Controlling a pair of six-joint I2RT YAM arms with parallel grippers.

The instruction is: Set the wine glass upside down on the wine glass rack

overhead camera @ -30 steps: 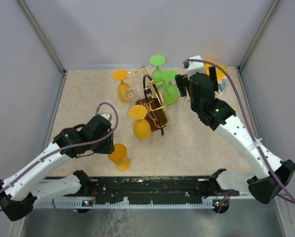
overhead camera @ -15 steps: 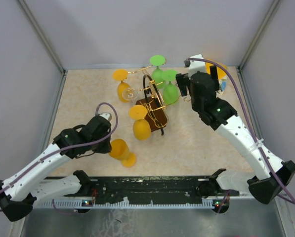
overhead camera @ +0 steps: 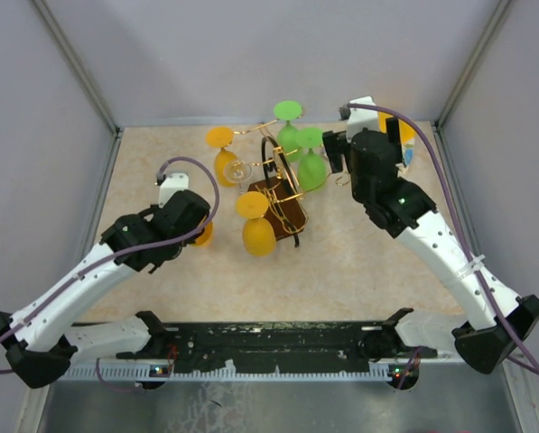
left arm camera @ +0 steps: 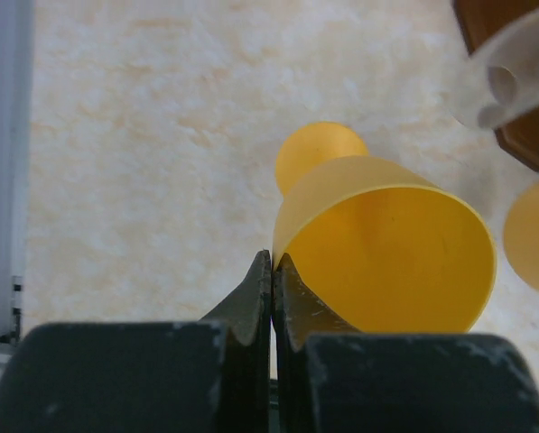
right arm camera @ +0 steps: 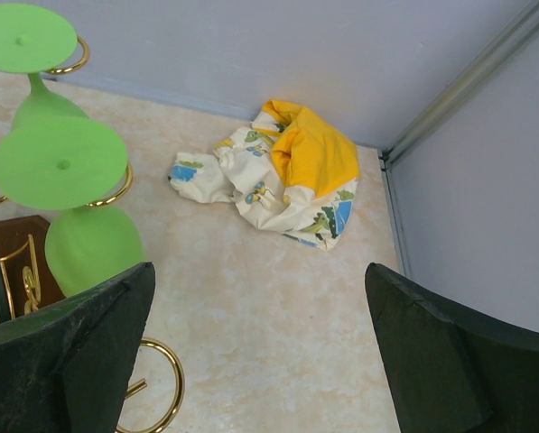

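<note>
The wine glass rack (overhead camera: 274,176) is a gold wire stand on a dark brown base (overhead camera: 285,215) at mid table. Two green glasses (overhead camera: 311,161) and two orange glasses (overhead camera: 255,224) hang on it upside down. My left gripper (overhead camera: 197,233) is to its left, shut on the rim of an orange wine glass (left arm camera: 377,253). The glass points away from the fingers (left arm camera: 255,298), foot far, above the table. In the top view the arm hides most of it; an orange sliver (overhead camera: 204,233) shows. My right gripper (right arm camera: 260,343) is open and empty beside the green glasses (right arm camera: 57,162).
A clear glass (overhead camera: 237,170) sits at the rack's left side and also shows in the left wrist view (left arm camera: 513,72). A crumpled patterned cloth (right arm camera: 278,171) lies in the back right corner. A gold curl of the rack (right arm camera: 156,388) is by my right gripper's left finger. Walls enclose the table.
My left gripper has carried the orange glass from the front of the table up and back toward the rack's left side. The right arm has barely moved.
</note>
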